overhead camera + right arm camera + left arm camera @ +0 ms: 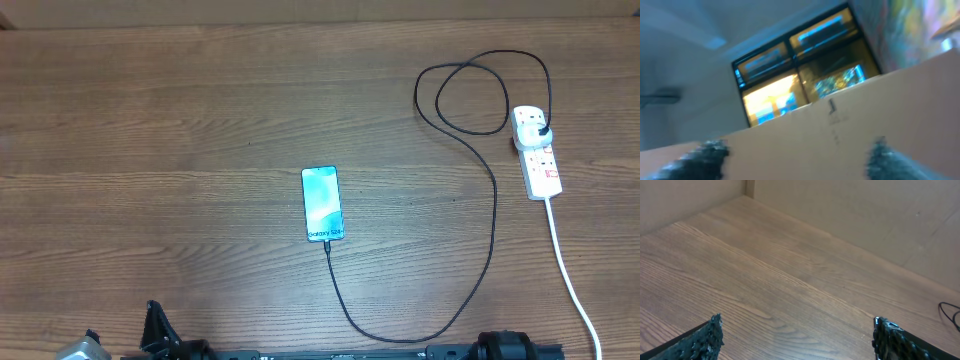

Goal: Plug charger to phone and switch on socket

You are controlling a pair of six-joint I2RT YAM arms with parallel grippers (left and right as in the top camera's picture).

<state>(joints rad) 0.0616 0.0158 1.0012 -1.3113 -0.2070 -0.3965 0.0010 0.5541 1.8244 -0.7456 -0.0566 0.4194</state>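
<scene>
Near the middle of the tabletop [150,120] lies the phone [322,204], screen up and lit; the charger [496,210] meets its near short edge, the connector tip touching the phone and seemingly seated, though the overhead view is too small to be sure; from there the black cable sweeps toward the near edge, climbs on the right, loops twice and ends at the white plug [541,128] in the far end of the socket [543,170]; the socket lies at the right, its thick white cord [563,262] trailing back to the near edge; whether its switch is on cannot be told.

The likely trouble is the slack cable, which runs between the arms and the socket; a reach for the switch could snag it and tug the tip out or drag the light phone; the switches are small and close together, so a press could land on the wrong one or shove the strip aside.

The left fingers [700,342] stand wide apart over bare wood, holding and touching nothing; the right fingers [702,157], in a blurred view tilted up at a cardboard wall [920,100] and a window [805,65], are also apart with nothing between them.
</scene>
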